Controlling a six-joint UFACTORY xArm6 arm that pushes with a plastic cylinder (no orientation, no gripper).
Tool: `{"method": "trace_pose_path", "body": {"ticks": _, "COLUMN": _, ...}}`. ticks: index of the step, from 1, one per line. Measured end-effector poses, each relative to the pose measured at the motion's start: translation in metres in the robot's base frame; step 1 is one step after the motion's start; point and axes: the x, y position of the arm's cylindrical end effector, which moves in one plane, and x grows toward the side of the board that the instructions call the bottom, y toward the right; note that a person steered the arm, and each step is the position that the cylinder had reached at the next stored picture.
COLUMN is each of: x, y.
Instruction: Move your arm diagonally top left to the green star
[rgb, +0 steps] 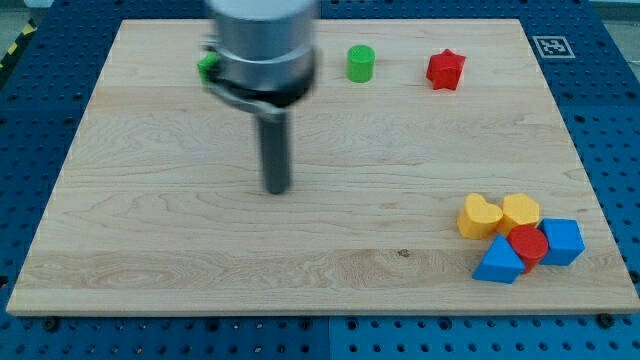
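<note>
A green block (208, 66), its shape mostly hidden behind the arm's body, shows only as a small green edge near the view's top left. My tip (276, 189) rests on the wooden board (150, 230), below and to the right of that green block, well apart from it. A green cylinder (360, 63) stands at the view's top centre, up and to the right of my tip.
A red star (445, 70) sits at the top right. At the bottom right lies a tight cluster: a yellow heart, a yellow hexagon, a red cylinder (528, 243), a blue triangle (498, 264) and a blue block (563, 240).
</note>
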Motion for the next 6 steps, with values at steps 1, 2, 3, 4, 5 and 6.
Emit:
{"method": "trace_pose_path", "body": {"ticks": 1, "x": -0.031, "y": -0.086}}
{"method": "trace_pose_path", "body": {"ticks": 2, "x": -0.091, "y": -0.130}}
{"method": "trace_pose_path", "body": {"ticks": 3, "x": -0.150, "y": -0.154}}
{"method": "trace_pose_path", "body": {"ticks": 4, "x": -0.189, "y": -0.143}}
{"method": "trace_pose_path", "body": {"ticks": 5, "x": -0.222, "y": -0.097}}
{"method": "trace_pose_path", "body": {"ticks": 6, "x": -0.214, "y": -0.091}}
